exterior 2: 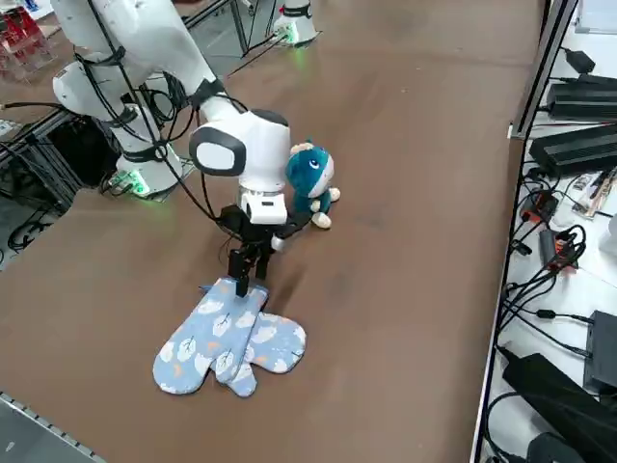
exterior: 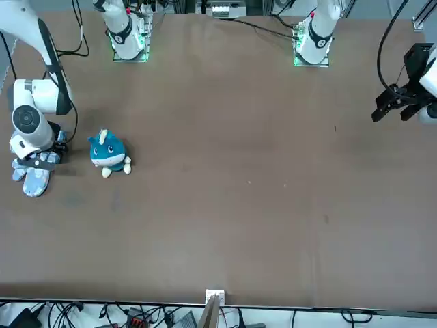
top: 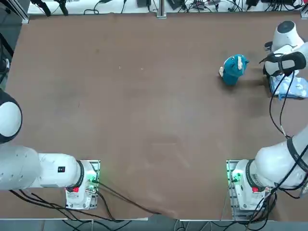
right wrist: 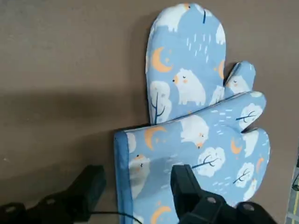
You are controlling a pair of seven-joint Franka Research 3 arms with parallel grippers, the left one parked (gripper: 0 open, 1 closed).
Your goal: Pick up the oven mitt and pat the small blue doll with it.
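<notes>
Desk scene: two overlapping mitts and a doll.
Right gripper hangs with jaws released, straddling the cuff edge of the upper oven mitt, which lies across a second mitt. Small blue doll stands just behind the jaws, nothing between. The wrist view shows the bear-and-moon prints most clearly.

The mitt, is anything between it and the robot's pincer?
No. The right pincer hangs open just over the cuff of the top oven mitt, with nothing visible between them. That mitt lies partly on a second mitt. The small blue doll sits off to the side.
</notes>
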